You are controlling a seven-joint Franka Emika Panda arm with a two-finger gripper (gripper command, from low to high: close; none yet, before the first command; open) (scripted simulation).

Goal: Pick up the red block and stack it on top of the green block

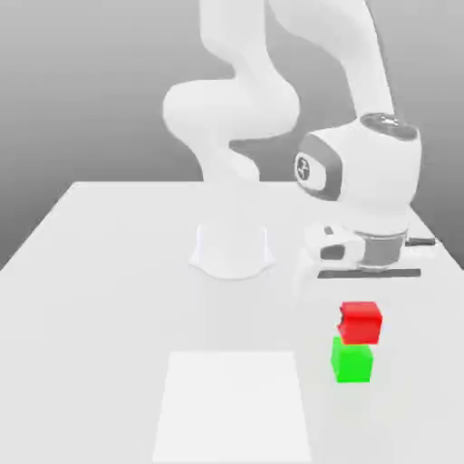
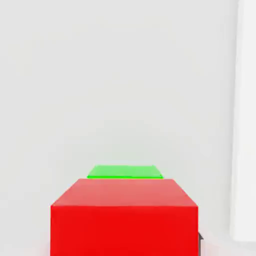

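Fingers [image 1: 361, 308] clamp the red block [image 1: 361, 322] above the green block [image 1: 352, 361]; square it up, lower gently.

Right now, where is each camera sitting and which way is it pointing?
Exterior view: off the arm, raised, looking down across the white table at the arm's base, wrist and the end effector above the red block and green block.
Hand view: on the hand, looking down past the red block to the green block.
Shared: both blocks and the table.
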